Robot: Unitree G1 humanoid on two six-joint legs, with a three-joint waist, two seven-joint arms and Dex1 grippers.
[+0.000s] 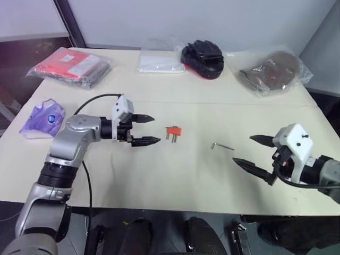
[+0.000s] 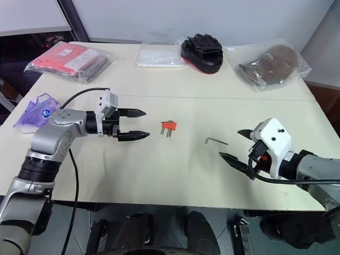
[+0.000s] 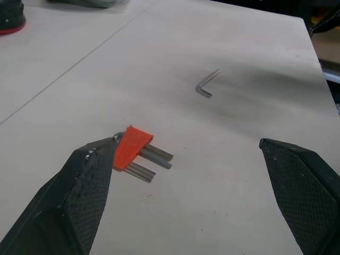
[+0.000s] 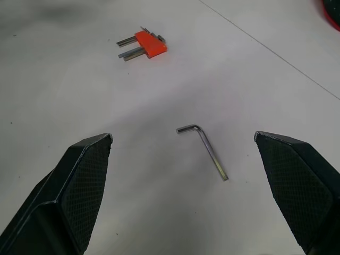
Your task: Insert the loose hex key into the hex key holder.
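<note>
I am seeing nothing gripped yet: the thin grey L-shaped loose hex key (image 4: 204, 147) is lying on the pale worktop (image 1: 186, 175) ahead of my right gripper (image 1: 254, 152), fingers spread wide. The small orange-red plastic hex key holder (image 1: 173, 131) is sitting just beyond my left gripper (image 1: 144, 130), fingers also wide. Picking up and inserting are remaining.

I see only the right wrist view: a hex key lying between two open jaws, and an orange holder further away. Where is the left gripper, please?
Observer: The left gripper hovers just left of the hex key holder, jaws open, not touching it.
Operator: Is something else on the table?
Observer: Yes, along the far edge: a red packet, a clear bag, a black glove, a brown bagged item.
Operator: And on the left side?
Observer: A purple bag lies near the left edge.
</note>
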